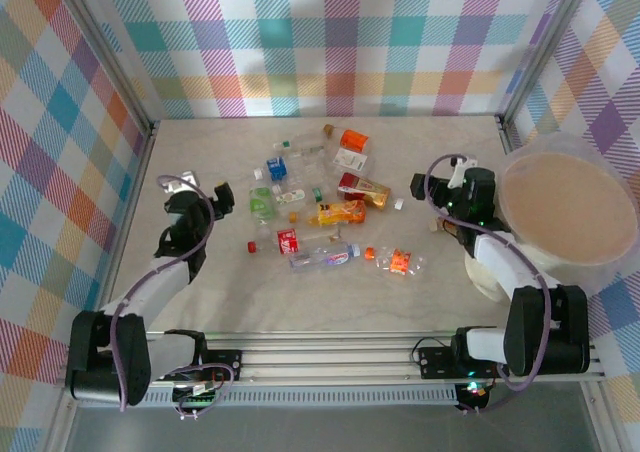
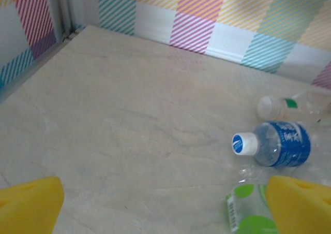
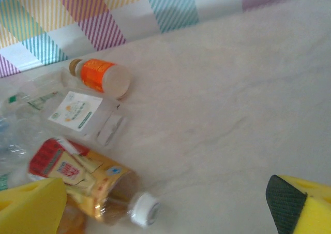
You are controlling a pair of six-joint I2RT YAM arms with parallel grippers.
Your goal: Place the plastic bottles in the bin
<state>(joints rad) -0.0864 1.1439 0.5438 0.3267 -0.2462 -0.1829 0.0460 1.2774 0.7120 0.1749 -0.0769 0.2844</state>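
Yellow fingertips (image 2: 28,205) of the left end effector (image 2: 163,208) sit at the bottom corners of its wrist view. They are spread wide, with only bare counter (image 2: 129,130) between them. By the right-hand fingertip lies a green-label bottle (image 2: 248,216). Just past it is a blue-label bottle (image 2: 282,143) with a blue-and-white cap, and a clear bottle (image 2: 289,107) lies nearer the back wall.

On the other wrist, the right end effector (image 3: 165,205) is likewise spread and grips nothing. A red-and-yellow bottle (image 3: 77,174) with a white cap lies on its side beside the left-hand fingertip. Farther off are a white-label pack (image 3: 80,112) and an orange-label bottle (image 3: 98,74).

From above, the bottles (image 1: 320,212) lie scattered over the middle of the counter, between the two arms and apart from the bin (image 1: 575,207). The left end effector (image 1: 195,187) hangs at the left of the scatter. The right end effector (image 1: 437,177) is at its right, between the bottles and the bin. The bin stands at the counter's right edge, just beside the right arm.
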